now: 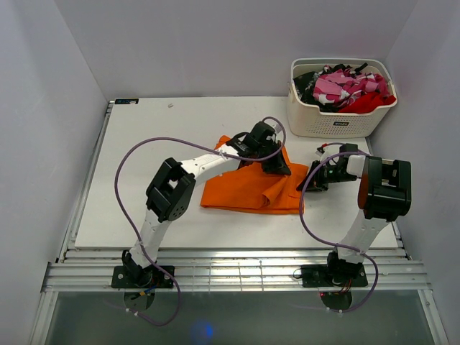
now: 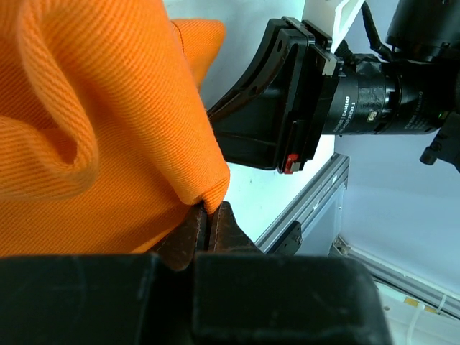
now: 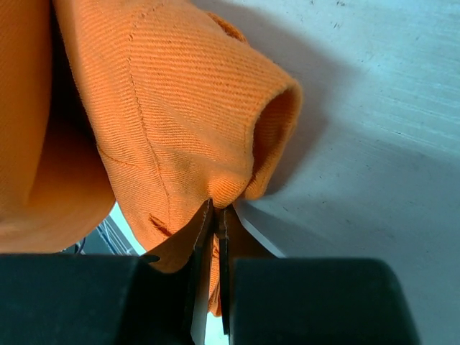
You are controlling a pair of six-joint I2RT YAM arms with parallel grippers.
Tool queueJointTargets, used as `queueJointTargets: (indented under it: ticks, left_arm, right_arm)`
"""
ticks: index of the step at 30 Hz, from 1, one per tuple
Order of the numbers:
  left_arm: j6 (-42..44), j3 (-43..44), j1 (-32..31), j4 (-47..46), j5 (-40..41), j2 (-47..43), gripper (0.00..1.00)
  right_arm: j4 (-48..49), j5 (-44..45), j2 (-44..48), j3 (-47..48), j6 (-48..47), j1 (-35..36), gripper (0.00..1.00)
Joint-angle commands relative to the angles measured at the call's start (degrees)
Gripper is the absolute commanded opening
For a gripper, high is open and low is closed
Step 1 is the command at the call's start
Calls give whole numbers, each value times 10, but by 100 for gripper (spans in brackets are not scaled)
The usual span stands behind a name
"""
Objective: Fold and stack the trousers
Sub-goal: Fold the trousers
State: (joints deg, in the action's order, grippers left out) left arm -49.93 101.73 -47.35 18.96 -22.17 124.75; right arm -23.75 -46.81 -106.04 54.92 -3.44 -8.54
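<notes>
The bright-orange trousers [image 1: 248, 188] lie partly folded in the middle of the white table [image 1: 144, 165]. My left gripper [image 1: 275, 165] is shut on a raised upper layer of them; the left wrist view shows the orange cloth [image 2: 108, 129] pinched between its fingertips [image 2: 206, 215]. My right gripper [image 1: 310, 180] is shut on the right edge of the trousers; the right wrist view shows a fold of cloth [image 3: 180, 122] pinched at the tips [image 3: 218, 213], just above the table. The two grippers are close together.
A white laundry basket [image 1: 338, 118] with red, pink-patterned and black clothes [image 1: 345, 88] stands at the back right corner. The right arm's wrist and camera [image 2: 359, 93] sit close to my left gripper. A metal rail [image 1: 230, 273] runs along the near edge.
</notes>
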Motion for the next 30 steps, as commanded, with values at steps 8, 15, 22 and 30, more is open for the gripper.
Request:
queueJointTargets:
  ticks: [8, 15, 22, 30]
  left_arm:
    - [-54, 55, -24, -42, -11, 6, 0]
    - [-73, 70, -23, -32, -34, 10, 0]
    - [-86, 95, -23, -33, -30, 32, 0]
    - [-104, 117, -24, -64, -37, 56, 0]
  right_arm:
    - [23, -19, 41, -31, 19, 21, 8]
    - [22, 2, 56, -31, 12, 22, 8]
    - [27, -5, 65, -35, 23, 22, 8]
    - [29, 0, 71, -45, 22, 26, 8]
